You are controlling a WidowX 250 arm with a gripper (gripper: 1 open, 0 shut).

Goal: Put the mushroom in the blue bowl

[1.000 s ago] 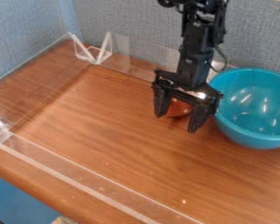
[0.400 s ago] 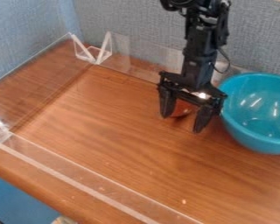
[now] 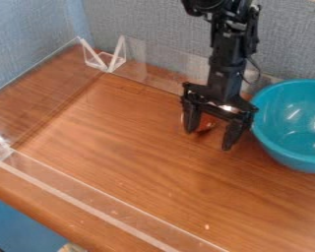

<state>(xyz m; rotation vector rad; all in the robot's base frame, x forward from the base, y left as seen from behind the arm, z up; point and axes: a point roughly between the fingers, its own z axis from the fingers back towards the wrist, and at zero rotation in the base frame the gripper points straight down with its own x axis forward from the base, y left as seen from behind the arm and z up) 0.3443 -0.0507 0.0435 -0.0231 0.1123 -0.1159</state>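
Observation:
The blue bowl (image 3: 293, 124) is a deep glossy teal bowl at the right edge of the wooden table. Just left of it my gripper (image 3: 212, 130) hangs low over the table, its two black fingers spread open. Between the fingers a small orange-tan and cream shape shows, the mushroom (image 3: 205, 126), resting on the table and mostly hidden by the fingers. The fingers stand on either side of it without pressing on it, as far as I can tell.
A clear plastic wall (image 3: 68, 187) runs along the table's front and left edges, with a white bracket (image 3: 110, 57) at the back left. Blue fabric backs the scene. The wooden tabletop (image 3: 107, 128) stretches out to the left of the gripper.
The gripper has shifted slightly right and down, staying open around the mushroom. The bowl has shifted a little, so it sits closer to the right edge.

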